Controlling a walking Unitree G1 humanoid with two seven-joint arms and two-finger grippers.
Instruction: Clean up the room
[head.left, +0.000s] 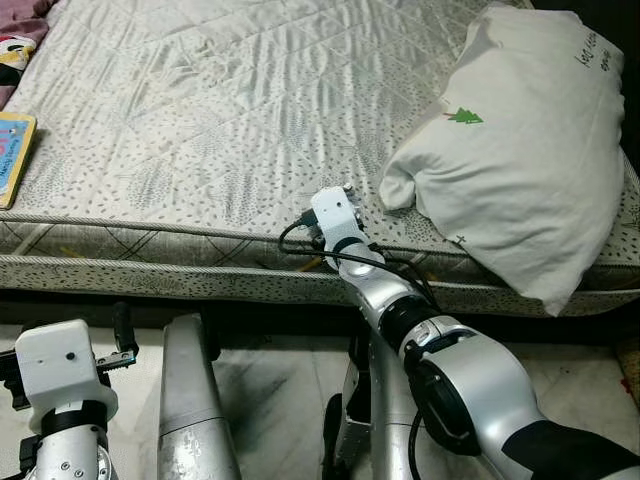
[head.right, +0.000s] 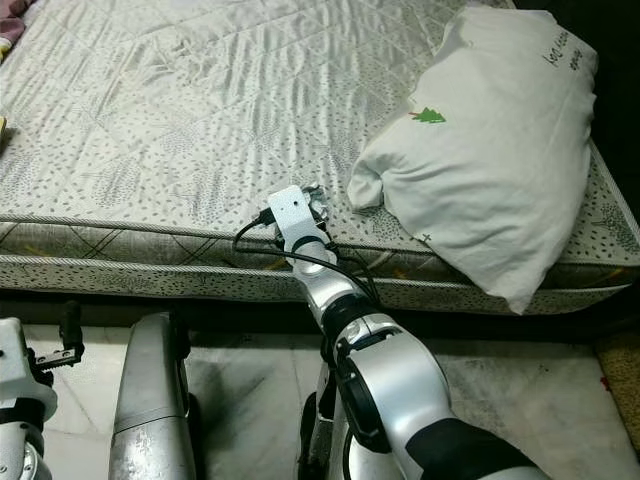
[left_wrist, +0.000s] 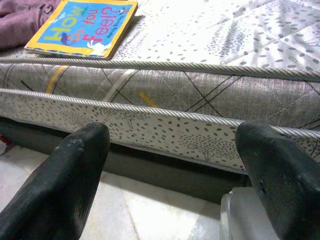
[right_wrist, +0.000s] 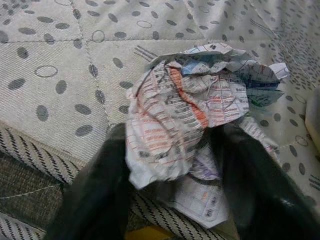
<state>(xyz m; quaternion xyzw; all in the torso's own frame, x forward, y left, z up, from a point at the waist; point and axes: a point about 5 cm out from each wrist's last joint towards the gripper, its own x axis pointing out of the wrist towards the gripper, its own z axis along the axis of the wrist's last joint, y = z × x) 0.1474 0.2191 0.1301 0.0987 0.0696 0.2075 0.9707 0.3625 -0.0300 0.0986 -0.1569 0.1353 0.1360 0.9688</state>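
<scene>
Seemingly, right gripper (right_wrist: 170, 165) pinches crumpled paper (right_wrist: 192, 107) at mattress (head.left: 230, 110) edge.

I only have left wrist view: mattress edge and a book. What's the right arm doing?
Observer: The right gripper is at the near mattress edge, fingers closed around a crumpled paper wad.
Operator: Lifted yet?
Observer: Can't tell; the wad sits right at the mattress surface.
Operator: Anything else on the bed?
Observer: A white pillow to the right of the wad, overhanging the near edge.
Operator: Left arm position?
Observer: The left gripper is over the floor, a little higher than the mattress top.
</scene>
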